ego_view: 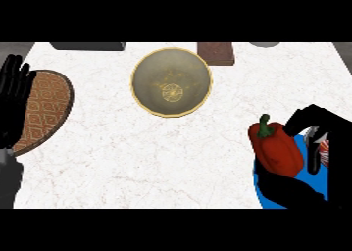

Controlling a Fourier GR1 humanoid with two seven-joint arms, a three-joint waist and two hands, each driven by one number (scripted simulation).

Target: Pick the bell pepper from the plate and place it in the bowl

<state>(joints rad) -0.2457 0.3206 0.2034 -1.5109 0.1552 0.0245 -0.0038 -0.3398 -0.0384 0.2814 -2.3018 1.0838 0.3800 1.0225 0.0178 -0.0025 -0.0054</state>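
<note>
The right hand point(329, 131) curls round the bell pepper point(278, 149) at the blue plate point(317, 182); left hand point(8, 103) rests open at left

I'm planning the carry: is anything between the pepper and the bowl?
Nothing visible does. The pepper, held by the right hand, has only bare counter between it and the bowl. The brown block lies beyond the bowl, off the path.

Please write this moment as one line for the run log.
stage: grasp | right hand: curled round bell pepper at blue plate | bowl: no pepper inside | left hand: open, left edge
</note>
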